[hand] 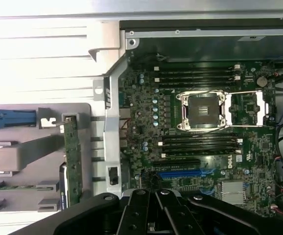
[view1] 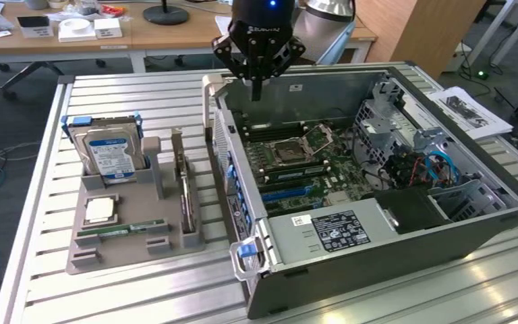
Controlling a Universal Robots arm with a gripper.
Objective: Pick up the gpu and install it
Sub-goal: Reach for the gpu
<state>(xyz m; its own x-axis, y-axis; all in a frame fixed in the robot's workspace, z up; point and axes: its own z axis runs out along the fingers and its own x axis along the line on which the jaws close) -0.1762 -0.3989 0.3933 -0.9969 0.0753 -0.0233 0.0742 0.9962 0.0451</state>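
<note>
The gpu [view1: 184,196] stands on its edge in a slot of the grey holder [view1: 133,253], at the exterior view's left of the open computer case [view1: 367,223]. From the wrist it appears as a thin card seen edge-on [hand: 73,161]. My gripper [view1: 257,91] hangs above the open inside of the case, well away from the gpu, its fingers pressed together with nothing between them. The wrist view looks down past the gripper [hand: 153,208] onto the motherboard [hand: 146,112], with a blue slot [hand: 180,173] near the fingers and the processor socket [hand: 205,111] open.
The holder also carries a silver hard drive with a blue-white label [view1: 113,154], a processor [view1: 100,210] and a green RAM stick [view1: 119,231]. The slatted metal table [view1: 124,94] runs around them. Papers [view1: 471,111] lie at the exterior view's right. Desks stand behind.
</note>
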